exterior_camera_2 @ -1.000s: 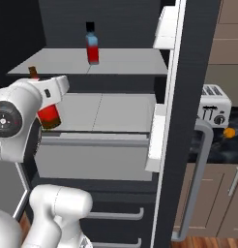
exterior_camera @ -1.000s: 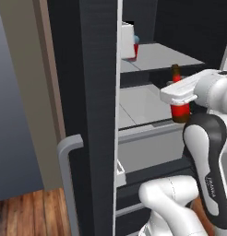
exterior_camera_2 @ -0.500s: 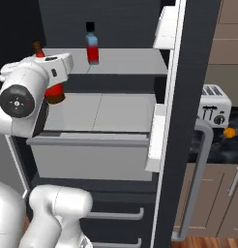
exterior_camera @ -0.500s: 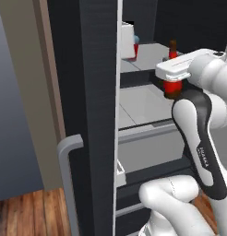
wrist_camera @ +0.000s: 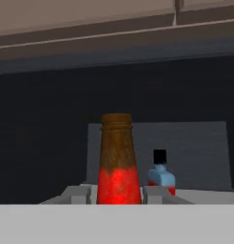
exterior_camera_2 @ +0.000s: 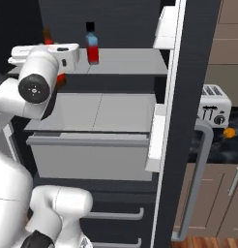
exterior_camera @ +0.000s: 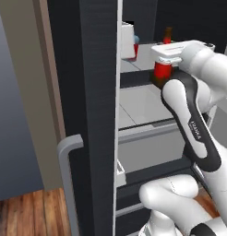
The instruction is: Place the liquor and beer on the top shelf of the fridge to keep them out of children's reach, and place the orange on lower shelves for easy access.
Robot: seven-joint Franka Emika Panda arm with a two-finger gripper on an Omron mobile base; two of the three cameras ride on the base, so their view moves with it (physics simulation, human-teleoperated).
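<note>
My gripper (wrist_camera: 117,194) is shut on the beer (wrist_camera: 118,162), a brown bottle with a red label, and holds it upright by the lower neck. The beer (exterior_camera: 163,69) hangs at the height of the top shelf (exterior_camera_2: 126,63), at that shelf's front left corner in the right base view; I cannot tell whether it touches it. The liquor (exterior_camera_2: 92,44) stands upright on the top shelf, further back and to the right of the beer (exterior_camera_2: 47,35). The orange (exterior_camera_2: 229,131) lies on the dark counter outside the fridge (exterior_camera_2: 198,48). A lower shelf (exterior_camera_2: 106,111) lies bare below.
The open fridge door (exterior_camera: 97,92) with its grey handle (exterior_camera: 69,152) stands to the left of the arm in the left base view, with white door bins (exterior_camera_2: 157,140) on its inner side. A toaster (exterior_camera_2: 214,109) stands beside the orange. A grey drawer (exterior_camera_2: 92,155) sits under the lower shelf.
The arm has lifted the beer from the lower shelf's height up to the top shelf's level. The liquor and the orange have stayed put.
</note>
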